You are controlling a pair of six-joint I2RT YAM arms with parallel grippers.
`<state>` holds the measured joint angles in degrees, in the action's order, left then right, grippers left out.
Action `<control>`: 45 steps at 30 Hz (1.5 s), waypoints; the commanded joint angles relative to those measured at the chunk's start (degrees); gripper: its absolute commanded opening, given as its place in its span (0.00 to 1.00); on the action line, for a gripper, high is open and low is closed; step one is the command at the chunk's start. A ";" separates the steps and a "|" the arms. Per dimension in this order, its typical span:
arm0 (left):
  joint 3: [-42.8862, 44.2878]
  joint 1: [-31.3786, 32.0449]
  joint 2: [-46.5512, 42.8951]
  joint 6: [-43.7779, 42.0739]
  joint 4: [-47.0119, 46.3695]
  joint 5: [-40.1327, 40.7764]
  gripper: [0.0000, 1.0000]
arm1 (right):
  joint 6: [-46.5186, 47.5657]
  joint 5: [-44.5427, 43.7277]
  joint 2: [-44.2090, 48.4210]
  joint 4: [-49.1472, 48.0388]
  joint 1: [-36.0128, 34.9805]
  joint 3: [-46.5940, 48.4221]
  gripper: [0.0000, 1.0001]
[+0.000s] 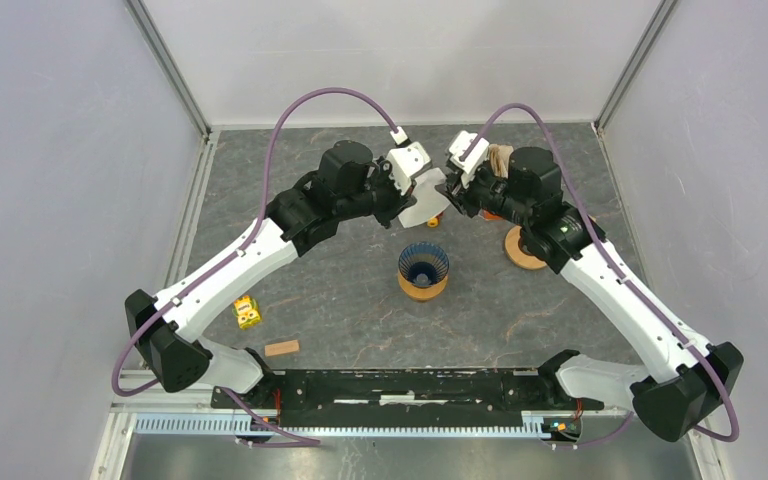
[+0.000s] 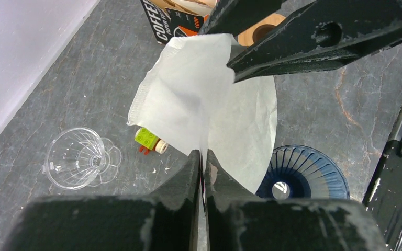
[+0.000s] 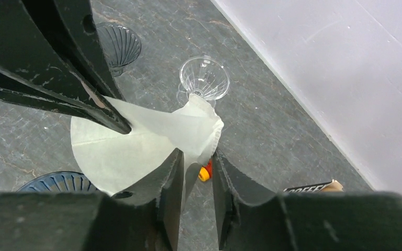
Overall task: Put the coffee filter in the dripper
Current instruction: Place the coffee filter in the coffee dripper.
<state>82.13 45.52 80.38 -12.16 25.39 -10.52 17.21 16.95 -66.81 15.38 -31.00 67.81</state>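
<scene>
A white paper coffee filter (image 1: 422, 203) hangs in the air between both grippers, above and behind the blue ribbed dripper (image 1: 423, 265), which sits on a wooden ring. My left gripper (image 2: 202, 154) is shut on the filter's (image 2: 204, 104) lower edge. My right gripper (image 3: 196, 157) is open, its fingers on either side of a folded flap at the filter's (image 3: 136, 146) other side, with a gap showing. The blue dripper also shows in the left wrist view (image 2: 303, 175). A clear glass dripper (image 2: 78, 157) stands on the table nearby.
A coffee filter box (image 2: 172, 23) and a wooden ring (image 1: 523, 248) sit at the back right. A small green and yellow toy (image 2: 149, 140) lies under the filter. A yellow block (image 1: 248, 312) and a wooden block (image 1: 281, 348) lie at the near left.
</scene>
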 commanded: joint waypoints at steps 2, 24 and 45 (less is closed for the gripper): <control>0.60 0.45 -1.66 -2.92 -0.51 1.71 0.14 | -0.35 1.78 1.23 -2.63 0.16 -0.96 0.27; 4.07 0.88 2.24 3.54 -2.97 6.02 0.02 | -11.60 -2.71 0.47 -4.63 1.12 -0.89 0.47; 4.12 3.51 4.29 2.75 -5.17 16.50 0.02 | -23.09 -1.84 -3.22 -5.63 3.80 -0.28 0.04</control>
<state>84.44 47.16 83.85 -9.52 23.31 0.32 -2.92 15.55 -69.45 12.29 -27.55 65.60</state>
